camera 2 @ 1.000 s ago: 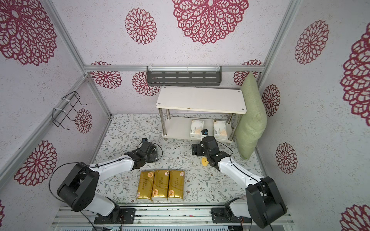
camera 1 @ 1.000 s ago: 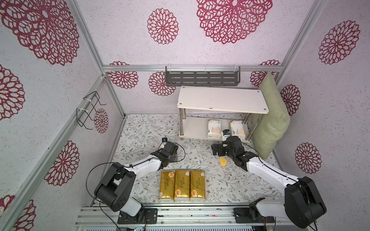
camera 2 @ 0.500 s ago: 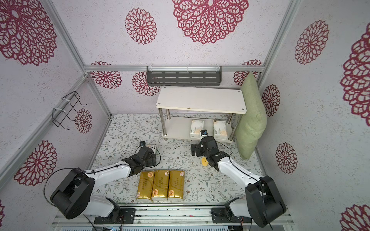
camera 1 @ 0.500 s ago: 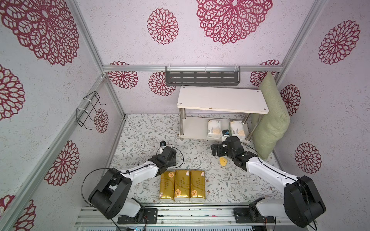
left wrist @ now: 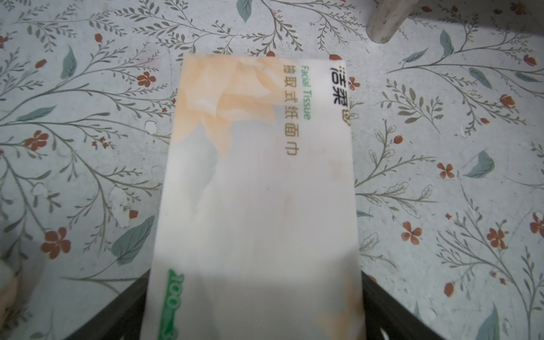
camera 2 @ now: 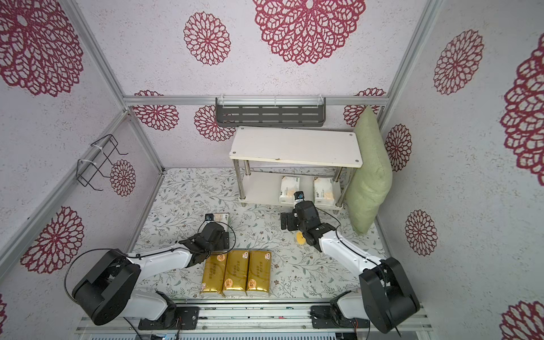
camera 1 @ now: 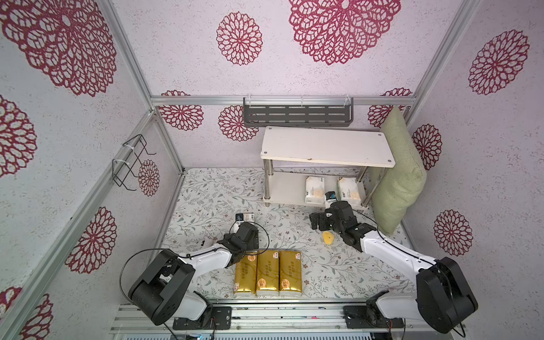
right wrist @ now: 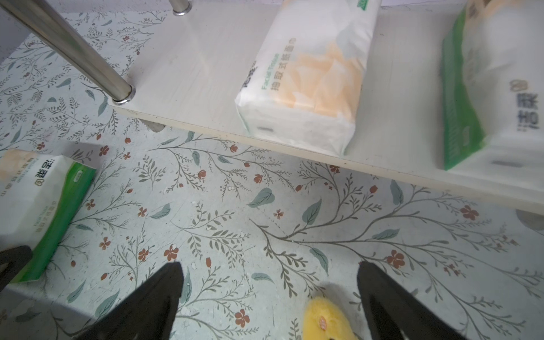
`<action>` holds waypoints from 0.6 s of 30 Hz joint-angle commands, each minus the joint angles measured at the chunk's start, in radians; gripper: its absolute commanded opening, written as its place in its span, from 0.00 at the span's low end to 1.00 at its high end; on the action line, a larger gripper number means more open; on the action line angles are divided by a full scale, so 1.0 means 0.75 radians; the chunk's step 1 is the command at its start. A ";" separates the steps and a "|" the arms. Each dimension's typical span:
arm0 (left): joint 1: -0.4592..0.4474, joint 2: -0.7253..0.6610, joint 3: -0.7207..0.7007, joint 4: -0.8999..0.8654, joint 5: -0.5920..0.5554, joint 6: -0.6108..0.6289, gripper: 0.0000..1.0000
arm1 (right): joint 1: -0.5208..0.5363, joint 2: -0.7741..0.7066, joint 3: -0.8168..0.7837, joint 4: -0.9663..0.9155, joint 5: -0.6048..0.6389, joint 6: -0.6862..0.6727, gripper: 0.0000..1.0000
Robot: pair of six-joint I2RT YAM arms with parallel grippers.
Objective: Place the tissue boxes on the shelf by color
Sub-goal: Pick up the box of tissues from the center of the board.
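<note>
- Along the mat's (camera 1: 212, 200) front edge, both top views: gold packs (camera 1: 267, 272) side by side, touching; the shiny film is probably slippery. Shelf (camera 1: 323, 145) at the back edge, top board bare; two white packs (camera 1: 314, 190) set apart on its lower board. Floor pack (camera 1: 249, 217) lies mid-mat at the left gripper (camera 1: 248, 226). Right gripper (camera 1: 319, 224) hangs before the shelf, lump (camera 1: 327, 238) beside it.
- Left wrist view: floor pack (left wrist: 259, 191) flat on the mat, near end between the left gripper's (left wrist: 254, 278) jaws. These stand wide, one per long side; no dent shows, so a grip is not evident. Judged light and soft: take it across the short width, near mid-length, squeezing gently.
- Right wrist view: right gripper (right wrist: 270, 268) spread wide, holding nothing, above the mat; lump (right wrist: 326, 318) on the mat beneath it. White packs (right wrist: 309, 88) near the lower board's front edge show pillowy, creased ends, judged compressible rather than fragile.
- Count: gold packs three; white three (two shelved, one on the mat); shelf one; lump one.
</note>
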 commanded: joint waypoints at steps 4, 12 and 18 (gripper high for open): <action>-0.011 0.038 -0.009 0.076 0.004 0.040 0.95 | 0.012 -0.012 0.039 0.018 0.030 0.016 0.99; -0.011 -0.036 0.034 0.001 0.025 0.064 0.88 | 0.012 -0.018 0.028 0.012 0.034 0.014 0.99; -0.011 -0.100 0.118 -0.116 0.046 0.068 0.87 | 0.014 -0.003 0.030 0.024 0.033 0.016 0.99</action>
